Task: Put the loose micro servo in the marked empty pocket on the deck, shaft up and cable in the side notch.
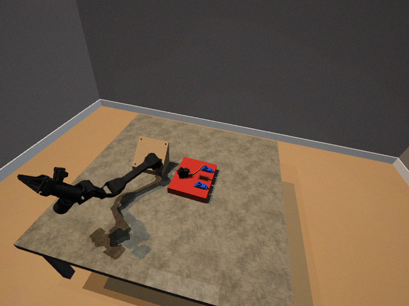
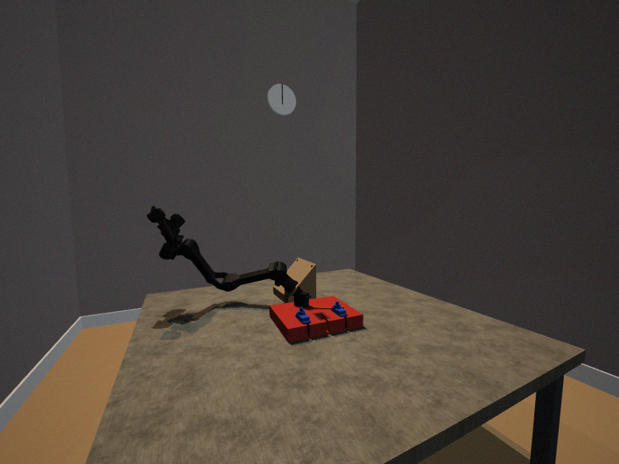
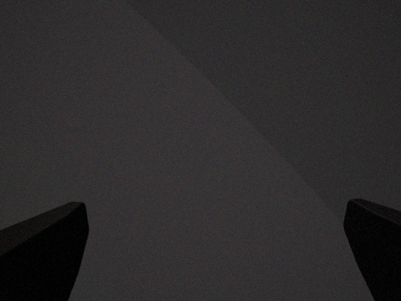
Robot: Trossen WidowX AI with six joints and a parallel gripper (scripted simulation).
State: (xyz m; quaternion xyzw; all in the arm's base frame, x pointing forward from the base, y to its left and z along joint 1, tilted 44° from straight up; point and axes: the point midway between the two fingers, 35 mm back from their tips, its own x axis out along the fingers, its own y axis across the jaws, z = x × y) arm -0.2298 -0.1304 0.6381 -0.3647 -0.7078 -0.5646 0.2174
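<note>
The red deck (image 1: 184, 190) (image 2: 285, 323) lies on the table. It bears two seated blue servos (image 1: 205, 168) (image 1: 201, 185) (image 2: 301, 315) (image 2: 339, 309). Between them is the marked empty pocket (image 1: 204, 176) (image 2: 321, 315). The loose black micro servo (image 1: 183, 172) (image 2: 301, 297) rests at the deck's edge nearest the arm base, and its orange cable (image 1: 195, 171) curves over the deck. My gripper (image 1: 20, 176) (image 2: 151, 215) (image 3: 220, 218) is open and empty. It is raised high and far to the left of the deck, pointing at the dark wall.
A tan wedge-shaped mount (image 1: 151, 149) (image 2: 302, 272) holds the arm base just beside the deck. The arm stretches from it out past the table's left edge. A round clock (image 2: 281, 99) hangs on the far wall.
</note>
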